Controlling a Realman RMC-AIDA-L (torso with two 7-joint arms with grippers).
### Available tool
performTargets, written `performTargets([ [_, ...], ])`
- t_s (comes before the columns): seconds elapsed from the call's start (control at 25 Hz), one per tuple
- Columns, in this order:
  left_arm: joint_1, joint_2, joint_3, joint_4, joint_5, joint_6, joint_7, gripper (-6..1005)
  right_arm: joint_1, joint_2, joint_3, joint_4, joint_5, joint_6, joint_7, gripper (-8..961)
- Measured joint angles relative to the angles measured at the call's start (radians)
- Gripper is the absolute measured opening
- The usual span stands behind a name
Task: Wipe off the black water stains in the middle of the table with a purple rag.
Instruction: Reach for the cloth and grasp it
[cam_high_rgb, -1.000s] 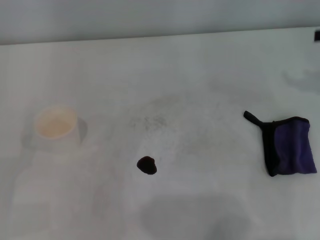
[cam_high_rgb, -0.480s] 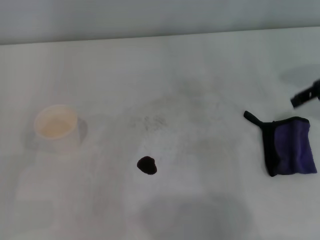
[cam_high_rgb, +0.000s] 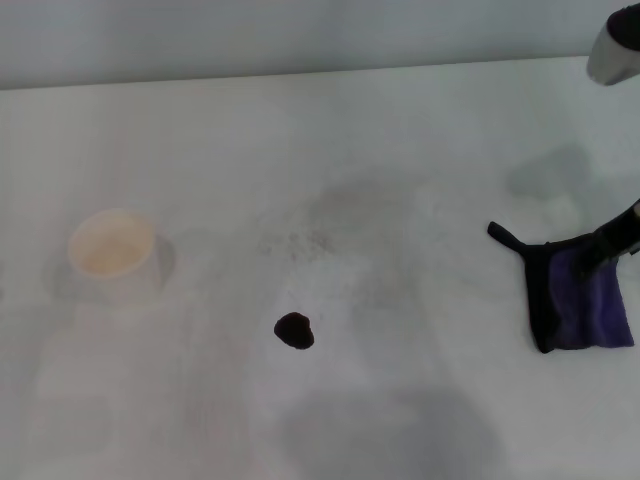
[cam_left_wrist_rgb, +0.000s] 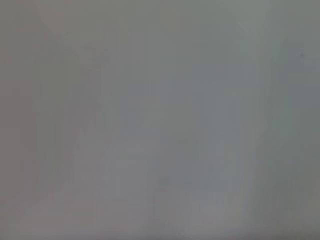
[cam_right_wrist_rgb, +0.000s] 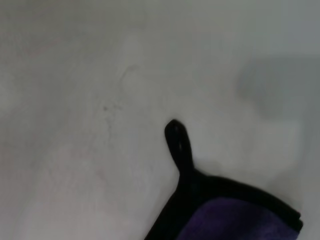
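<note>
The black water stain (cam_high_rgb: 294, 330), a small blackish-maroon blob, lies on the white table (cam_high_rgb: 400, 150) near the middle front. The purple rag (cam_high_rgb: 582, 297), with black edging and a black loop tab (cam_high_rgb: 503, 237), lies flat at the right. In the right wrist view the rag (cam_right_wrist_rgb: 225, 220) and its tab (cam_right_wrist_rgb: 177, 140) show close below the camera. My right gripper (cam_high_rgb: 608, 243) reaches in from the right edge and hangs over the rag's far edge; part of the arm (cam_high_rgb: 615, 45) shows at the top right. My left gripper is out of view.
A white paper cup (cam_high_rgb: 112, 250) stands upright at the left. A faint grey speckled smudge (cam_high_rgb: 300, 240) lies behind the stain. The table's far edge (cam_high_rgb: 320, 75) meets a grey wall. The left wrist view shows only plain grey.
My right arm has come in from the right edge and moved down over the rag's far edge. Rag, stain and cup have not moved.
</note>
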Motion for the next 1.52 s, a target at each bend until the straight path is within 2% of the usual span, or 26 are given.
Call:
performTargets([
  [0.32,0.000,0.000,0.004,0.004,0.003,-0.001,0.000,863,-0.015,0.003,-0.053,-0.037,0.005,-0.057,0.016,825],
  [0.56,0.000,0.000,0.003,0.005,0.003,-0.014,0.000,863,0.001,0.000,-0.077,-0.122,-0.004,-0.104,0.012,825],
  [0.84,-0.012,0.002,0.004,0.006,0.003,-0.015,0.000,863,0.018,-0.002,-0.099,-0.147,-0.010,-0.130,0.021,825],
  [1.16,-0.014,0.003,0.002,0.007,-0.003,-0.027,0.000,863,0.036,0.001,-0.199,-0.202,-0.062,-0.167,0.074,651],
  [1.52,-0.014,0.005,0.000,0.008,-0.003,-0.027,0.000,863,0.049,0.000,-0.228,-0.221,-0.066,-0.177,0.081,633],
])
